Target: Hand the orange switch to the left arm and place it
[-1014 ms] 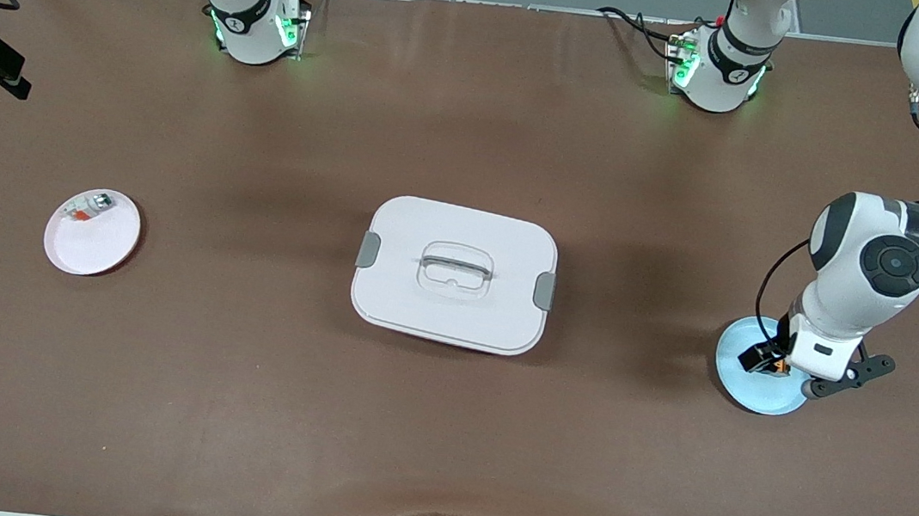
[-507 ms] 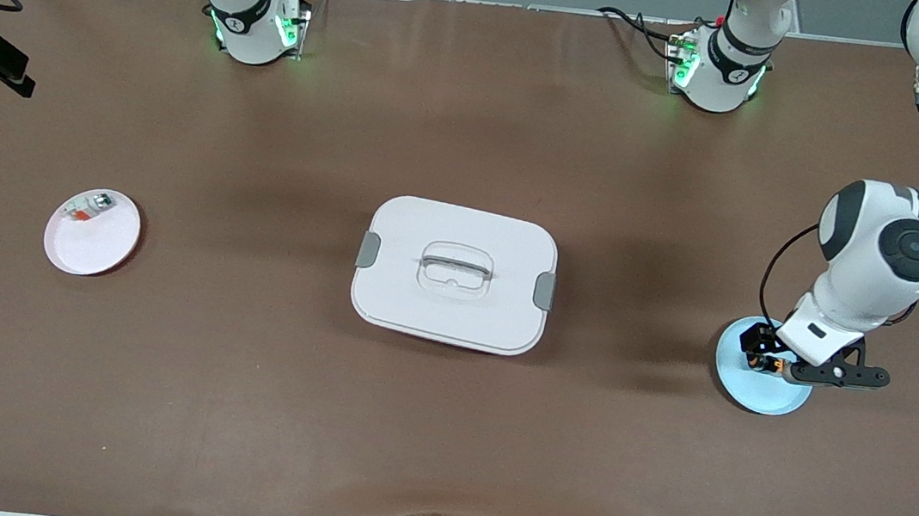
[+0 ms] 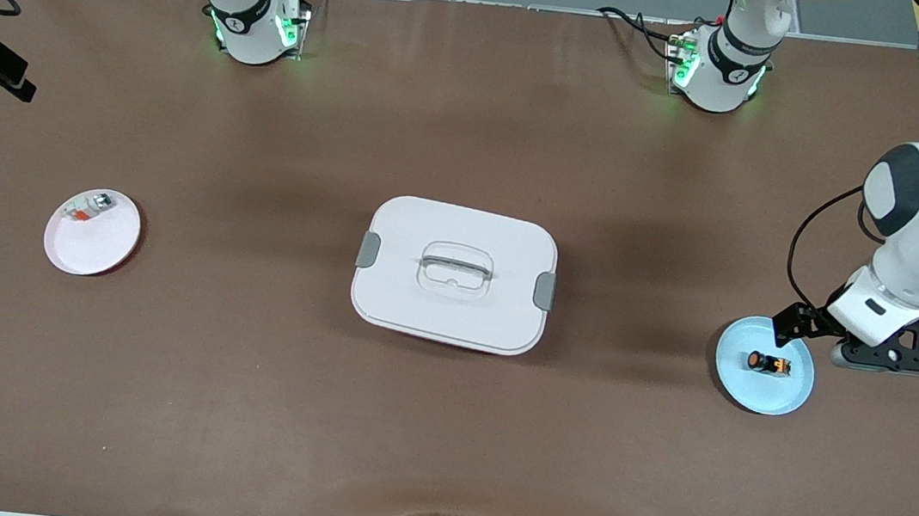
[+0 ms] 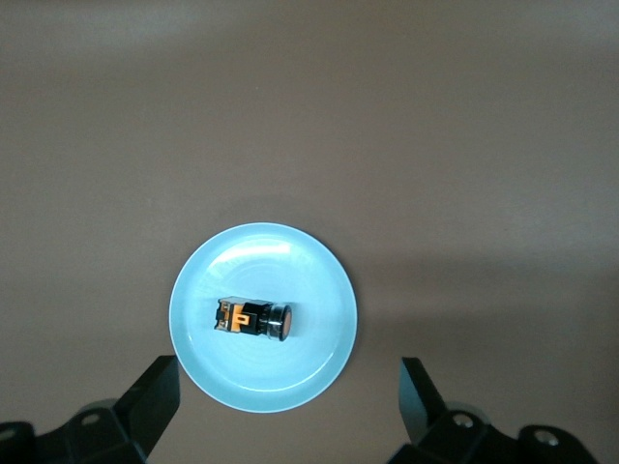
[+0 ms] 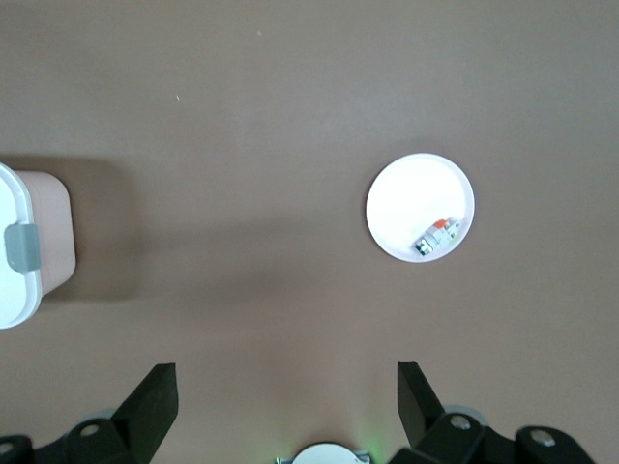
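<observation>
We see a table (image 3: 235, 406) covered in a matte brown mat, faintly creased at the edge nearest the front camera, with grey floor and cables at its rim. At the middle sits the box (image 3: 454, 274), smooth white plastic, a rounded rectangle with grey side latches and a recessed clear handle. Toward the left arm's end lies a glossy round blue plate (image 3: 781, 394); the switch (image 3: 768, 363), a small black cylinder with an orange end, lies on its side near the plate's centre. The left end effector (image 3: 848, 341) hangs over the plate's rim at about 2 o'clock, its fingers (image 4: 155, 401) spread apart and empty. Toward the right arm's end a round pink plate (image 3: 101, 247) holds a small silver-white piece (image 3: 87, 207) at its 11 o'clock. The right end effector (image 5: 280, 406) waits high above the table, fingers apart, holding nothing.
</observation>
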